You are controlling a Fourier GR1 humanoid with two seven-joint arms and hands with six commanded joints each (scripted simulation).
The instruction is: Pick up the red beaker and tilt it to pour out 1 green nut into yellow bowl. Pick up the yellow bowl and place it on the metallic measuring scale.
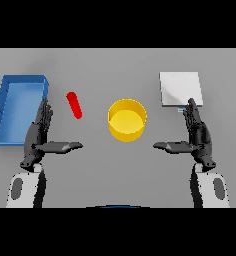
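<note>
The red beaker (74, 105) shows as a thin, slanted red shape on the table, left of centre. To its right stands the yellow bowl (127, 120), round and with nothing visible inside. At the back right lies the metallic measuring scale (180, 88), a flat pale square. My left hand (39, 135) hovers below and left of the beaker, open, fingers straight and thumb pointing inward. Mirroring it, my right hand (197, 134) is open just below the scale, its fingertips near the scale's front edge. No green nut is visible.
A blue tray (5, 107) with raised walls sits at the far left, right beside my left hand.
</note>
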